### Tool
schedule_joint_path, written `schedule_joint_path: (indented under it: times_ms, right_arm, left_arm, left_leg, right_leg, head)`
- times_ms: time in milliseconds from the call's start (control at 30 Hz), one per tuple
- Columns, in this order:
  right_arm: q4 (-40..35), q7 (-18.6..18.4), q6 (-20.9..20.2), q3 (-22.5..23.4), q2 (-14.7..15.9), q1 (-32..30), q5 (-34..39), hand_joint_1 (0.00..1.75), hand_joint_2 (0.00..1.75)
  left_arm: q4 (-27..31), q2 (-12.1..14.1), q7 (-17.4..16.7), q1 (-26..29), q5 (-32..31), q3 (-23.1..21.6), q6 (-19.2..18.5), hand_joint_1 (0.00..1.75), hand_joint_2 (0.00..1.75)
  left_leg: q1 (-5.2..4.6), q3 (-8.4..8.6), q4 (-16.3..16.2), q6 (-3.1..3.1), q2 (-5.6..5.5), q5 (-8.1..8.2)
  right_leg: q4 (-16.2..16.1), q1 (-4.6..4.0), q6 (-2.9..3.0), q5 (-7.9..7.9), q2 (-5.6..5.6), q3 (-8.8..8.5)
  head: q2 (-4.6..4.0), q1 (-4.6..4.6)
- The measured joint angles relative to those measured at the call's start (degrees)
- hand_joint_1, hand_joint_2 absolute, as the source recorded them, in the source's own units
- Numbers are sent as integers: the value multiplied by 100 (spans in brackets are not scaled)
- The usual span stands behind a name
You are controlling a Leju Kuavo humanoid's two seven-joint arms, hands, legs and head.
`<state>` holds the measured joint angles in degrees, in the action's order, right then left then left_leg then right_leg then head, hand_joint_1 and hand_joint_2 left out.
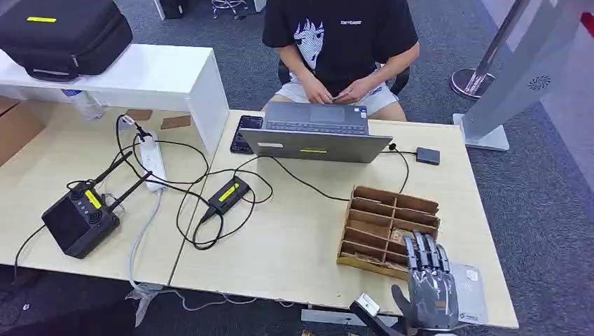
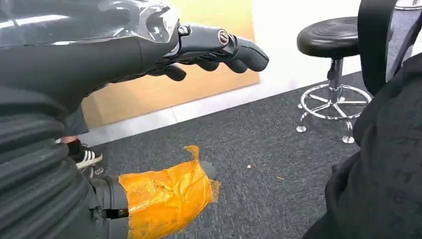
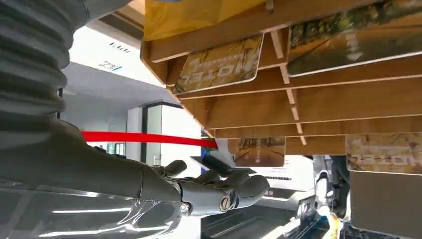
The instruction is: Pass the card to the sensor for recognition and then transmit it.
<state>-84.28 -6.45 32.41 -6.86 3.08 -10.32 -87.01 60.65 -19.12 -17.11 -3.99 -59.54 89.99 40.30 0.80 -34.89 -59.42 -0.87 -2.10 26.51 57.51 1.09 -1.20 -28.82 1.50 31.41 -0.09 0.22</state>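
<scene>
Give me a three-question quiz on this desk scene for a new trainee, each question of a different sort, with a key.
1. True or false: the right hand is at the near end of the wooden card rack.
2. Multiple choice: what lies on the desk beside the laptop, on the robot's left of it? A) a phone B) a mug C) a stapler
3. Fill in: the left hand hangs over grey ____ with nothing in it.

Key: 1 true; 2 A, the phone; 3 carpet.
</scene>
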Motion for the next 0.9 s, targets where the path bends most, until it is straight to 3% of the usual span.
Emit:
schedule_joint_path:
  times_ms: [33,100,233,400,467,533,733,800,900]
  right_arm:
    - [11,-13,2,-28,15,5,50,134,175]
    - [35,-31,2,-98,50,16,146,159,175]
    - [57,-55,0,-190,114,27,238,164,175]
    - [79,-138,-4,-295,192,34,302,157,175]
    - [83,-190,-20,-321,221,39,343,159,175]
    - [94,-260,-83,-343,245,73,350,175,175]
    - [188,-570,-293,-376,323,221,205,175,175]
    - [219,-625,-200,-385,343,266,131,175,175]
    - [216,-710,248,-402,354,236,-4,175,175]
  left_arm:
    - [0,0,0,0,0,0,0,0,175]
    - [0,0,0,0,7,0,0,0,175]
    - [-2,0,0,0,13,0,0,0,175]
    - [-11,0,0,0,11,0,0,0,175]
    - [-15,0,0,0,11,0,0,0,175]
    - [-22,0,0,0,11,0,0,0,175]
    - [-50,0,52,0,18,0,0,0,175]
    - [-61,0,52,0,15,0,0,0,175]
    - [-63,0,3,1,11,0,0,0,175]
  left_leg:
    - [0,0,0,0,0,0]
    - [0,0,0,0,0,0]
    - [0,0,0,0,0,0]
    - [0,0,0,0,0,0]
    - [0,0,0,0,0,0]
    - [0,2,0,0,1,0]
    - [0,11,0,0,1,0]
    - [0,12,0,0,0,0]
    - [-1,8,0,1,-5,0]
  right_leg:
    - [0,0,0,0,0,0]
    - [0,0,0,0,0,0]
    - [0,0,0,0,0,-1]
    - [0,0,0,0,0,-1]
    - [0,0,0,0,0,-1]
    - [0,0,0,0,0,-1]
    - [0,0,0,0,0,0]
    - [0,0,-1,-1,0,-1]
    - [0,1,-1,0,-2,-5]
  head:
    - [0,2]
    - [0,0]
    - [0,0]
    - [0,2]
    - [0,0]
    - [0,2]
    - [0,2]
    - [0,2]
    - [0,0]
